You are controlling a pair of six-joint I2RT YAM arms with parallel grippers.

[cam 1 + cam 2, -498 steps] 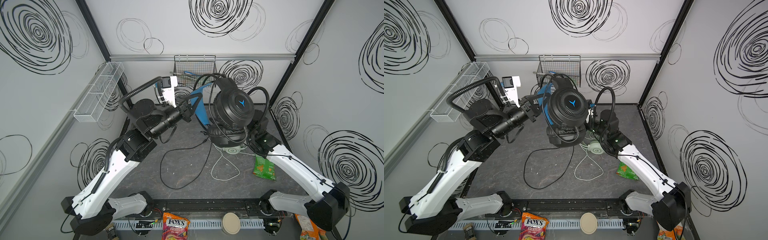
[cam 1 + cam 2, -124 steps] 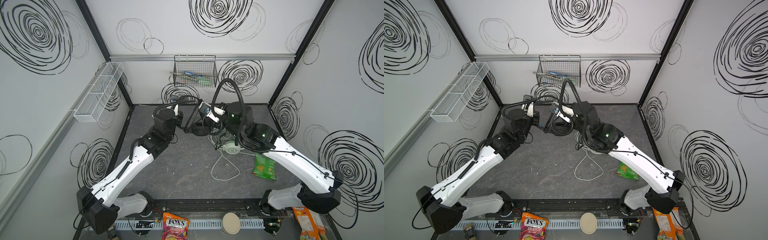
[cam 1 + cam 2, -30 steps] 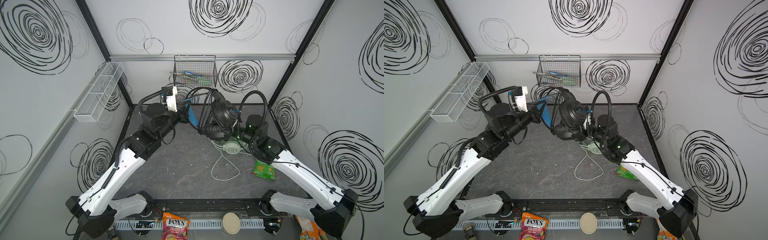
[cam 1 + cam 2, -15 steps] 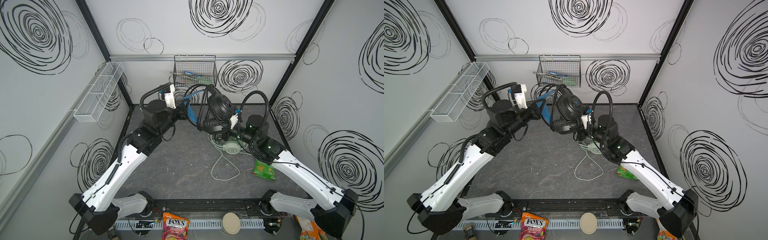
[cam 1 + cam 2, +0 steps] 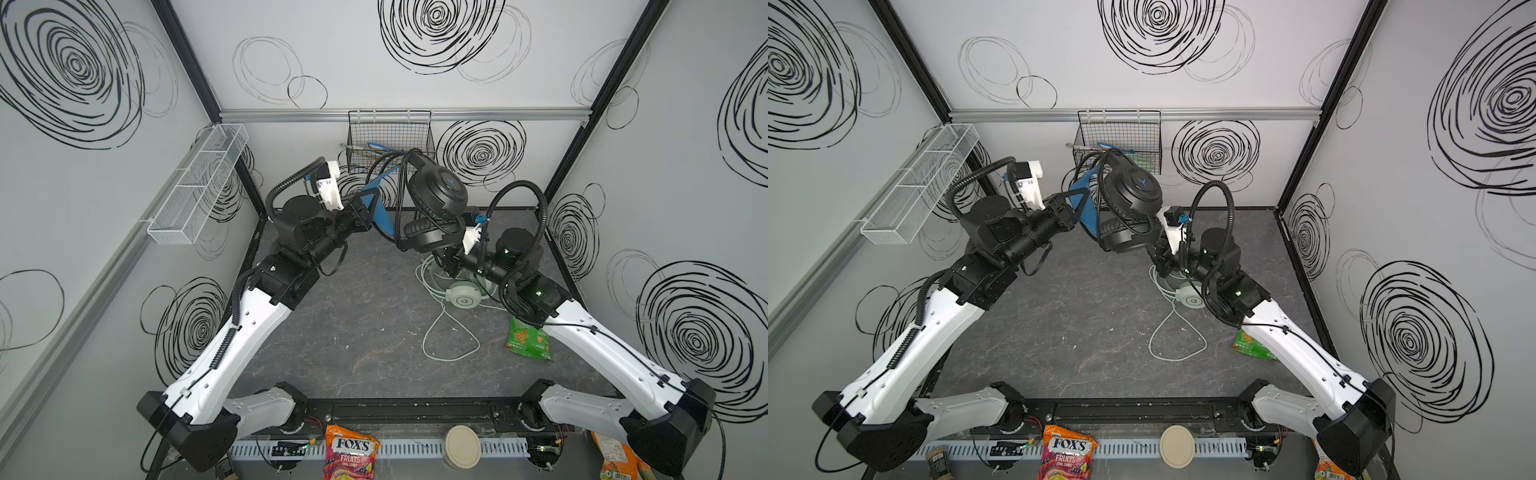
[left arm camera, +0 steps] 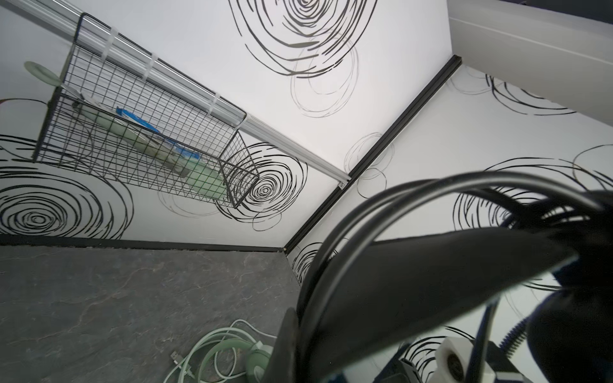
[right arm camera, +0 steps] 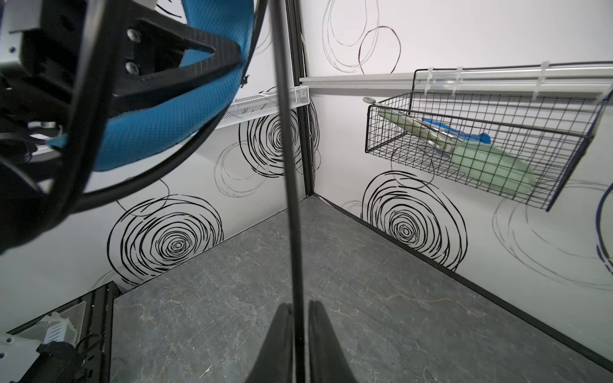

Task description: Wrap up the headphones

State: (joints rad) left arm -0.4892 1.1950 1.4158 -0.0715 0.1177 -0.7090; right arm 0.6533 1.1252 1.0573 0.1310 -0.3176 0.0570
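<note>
- In both top views the left tool is pressed together on the blue headband of the black headphones, holding them in the air above the back of the worktop, in front of the wire basket on the rear wall.
- In both top views the black cable hangs in loops around the band and ear cups. The right tool sits just under the lower ear cup. How its jaws stand cannot be told from here.
- In both top views the mint-green headphones lie on the worktop below the right arm, and their pale cable is loose beside them, unwrapped. A green snack packet lies near that arm.
- In the left wrist view the black headphones fill the near side, with several turns of black cable arching over the band. The mint-green headphones and pale cable lie on the grey worktop beyond.
- In the right wrist view the black cable runs straight between the fingers of the right tool. They stand narrowly apart around it, and whether they press it cannot be told.
- Also in the right wrist view, the fingers of the left tool pinch the blue headband.
</note>
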